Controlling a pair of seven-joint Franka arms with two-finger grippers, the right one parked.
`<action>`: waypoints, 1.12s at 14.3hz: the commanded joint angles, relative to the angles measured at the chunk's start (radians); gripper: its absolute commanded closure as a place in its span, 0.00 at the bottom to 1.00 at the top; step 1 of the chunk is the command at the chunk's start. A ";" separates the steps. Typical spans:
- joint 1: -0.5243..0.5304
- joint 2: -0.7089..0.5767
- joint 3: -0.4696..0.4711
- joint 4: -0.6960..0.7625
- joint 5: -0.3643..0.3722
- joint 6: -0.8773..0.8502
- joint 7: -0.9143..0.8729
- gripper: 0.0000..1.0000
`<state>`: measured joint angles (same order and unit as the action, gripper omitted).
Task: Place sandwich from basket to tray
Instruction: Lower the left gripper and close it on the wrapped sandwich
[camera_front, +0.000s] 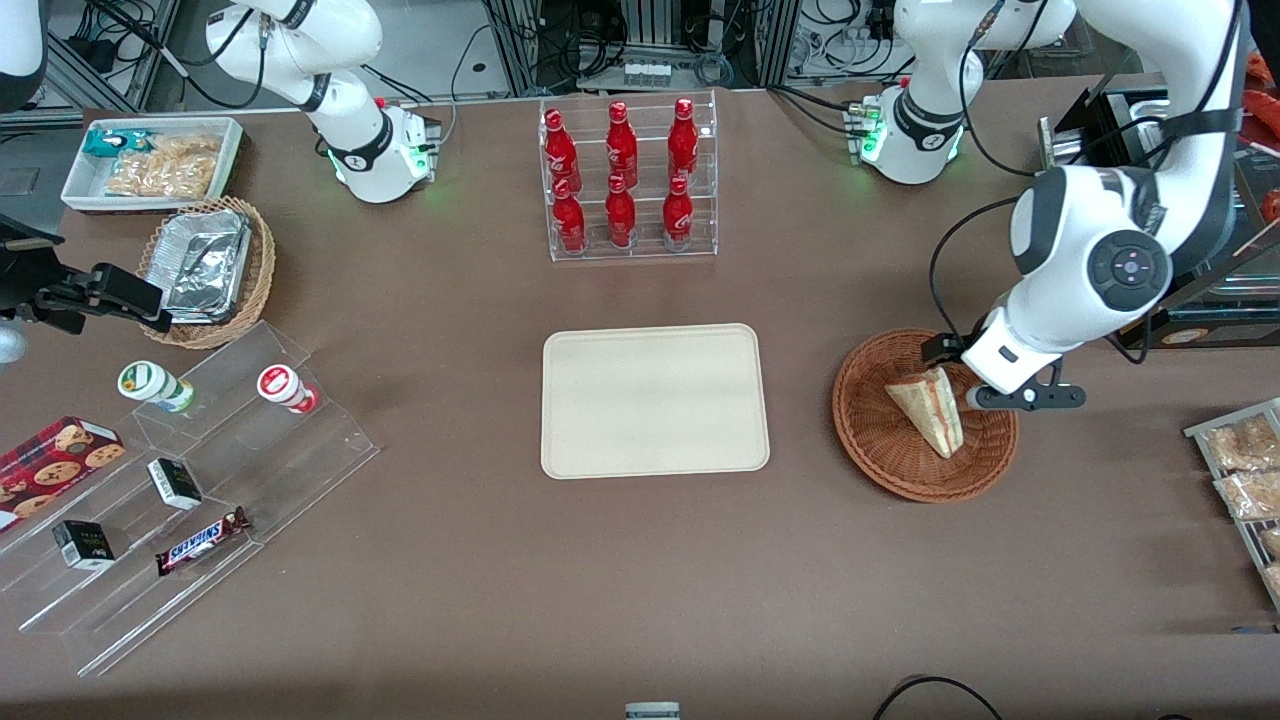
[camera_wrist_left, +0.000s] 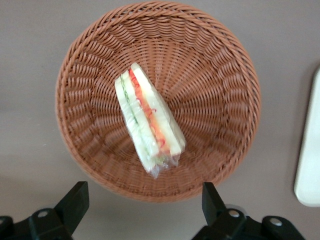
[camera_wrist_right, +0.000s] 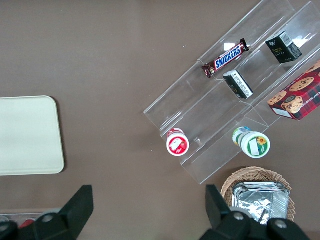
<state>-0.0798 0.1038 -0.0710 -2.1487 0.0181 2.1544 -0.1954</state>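
— Hovering over the basket, why's your gripper spread so wide?
— So the empty jaws straddle the sandwich, lying below and between them in the basket. You'll carry it to the tray.

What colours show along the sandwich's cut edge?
Red-orange and green between pale bread on the sandwich, clearest in the left wrist view.

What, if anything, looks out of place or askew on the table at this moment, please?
Nothing stands out. The sandwich lies wrapped and intact in the basket, the tray sits flat and bare, and the gripper hovers open above the basket's rim.
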 joint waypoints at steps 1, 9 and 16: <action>-0.012 -0.044 0.005 -0.123 0.003 0.151 -0.170 0.00; -0.011 0.043 0.005 -0.188 0.003 0.366 -0.637 0.00; -0.005 0.120 0.005 -0.171 -0.003 0.412 -0.644 0.65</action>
<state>-0.0814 0.2078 -0.0688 -2.3329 0.0169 2.5575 -0.8244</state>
